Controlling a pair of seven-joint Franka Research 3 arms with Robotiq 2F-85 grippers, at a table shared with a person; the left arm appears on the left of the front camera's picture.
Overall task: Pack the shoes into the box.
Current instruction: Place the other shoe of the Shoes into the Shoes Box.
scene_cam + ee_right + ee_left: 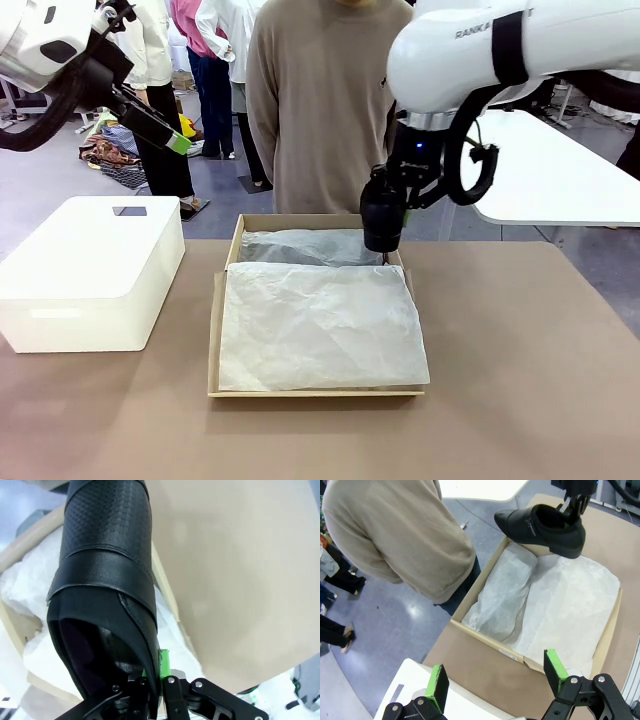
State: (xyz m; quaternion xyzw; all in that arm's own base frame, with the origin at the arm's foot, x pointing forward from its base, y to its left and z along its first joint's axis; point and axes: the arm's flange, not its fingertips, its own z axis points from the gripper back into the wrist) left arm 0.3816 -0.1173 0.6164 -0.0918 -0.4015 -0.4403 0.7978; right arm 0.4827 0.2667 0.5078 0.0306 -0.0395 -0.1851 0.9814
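Across the wide brown surface (520,380) we go, with a person in a beige sweater (320,110) standing at the far edge. Over on the robot's left sits a big white rounded box (90,270), just beside the tan cardboard box (213,330), which lies open in the middle. Crumpled white tissue paper (320,325) spreads across the inside of it. Now the action: one black leather shoe (540,527) hangs in the air above the far right corner of the cardboard box, clear of the tissue, toe pointing out towards the person. The right fingers (164,662) are clamped on the rim of the shoe's opening, up at the heel end. The left fingers (438,687) are spread wide apart with nothing between them, raised above the white box on the left
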